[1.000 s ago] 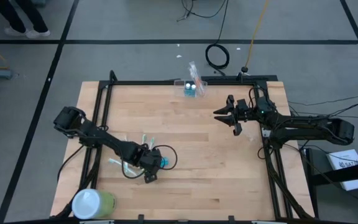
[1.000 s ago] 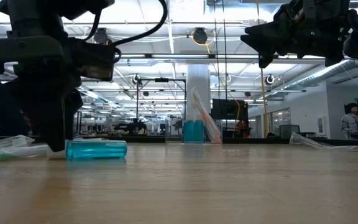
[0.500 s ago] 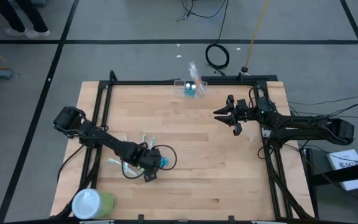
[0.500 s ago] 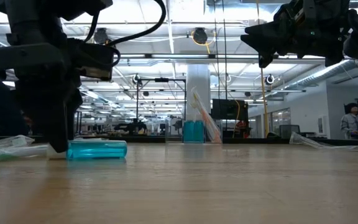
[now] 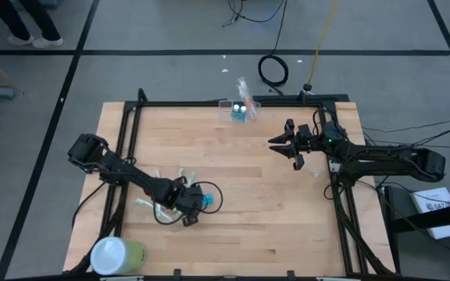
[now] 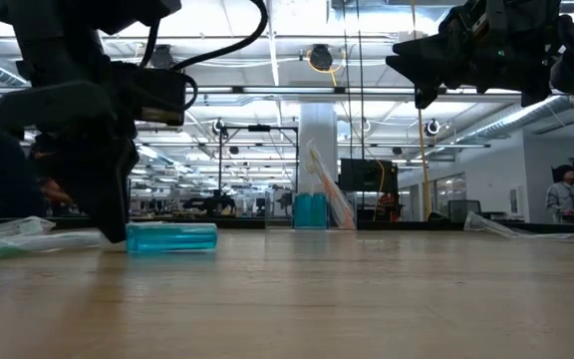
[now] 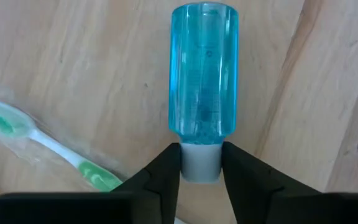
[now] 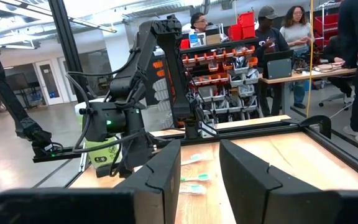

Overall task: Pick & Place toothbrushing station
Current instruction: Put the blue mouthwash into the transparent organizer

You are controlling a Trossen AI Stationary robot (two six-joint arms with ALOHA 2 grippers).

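A clear blue bottle with a grey cap lies on its side on the wooden table, at the near left. My left gripper is shut on the cap. The bottle also shows in the low view beside my left gripper. The toothbrushing station, a small clear holder with blue things and a wrapped brush in it, stands at the far edge. My right gripper hovers open above the table's far right with nothing between its fingers. My left gripper pinches the bottle's grey cap between its two fingers, one on each side. The fingers come nearly straight down at the bottle's cap end. The bottle lies on its side on the table, its bottom toward the table's right.
Wrapped green-and-white toothbrushes lie just beyond my left gripper, one beside the cap. A big green cylinder with a white lid stands at the near left corner. A black frame runs round the table. People stand beyond the table.
My left gripper's fingers have shut on the bottle's grey cap, and the gripper has tipped a little. The bottle has slid a short way toward the table's right, still on its side.
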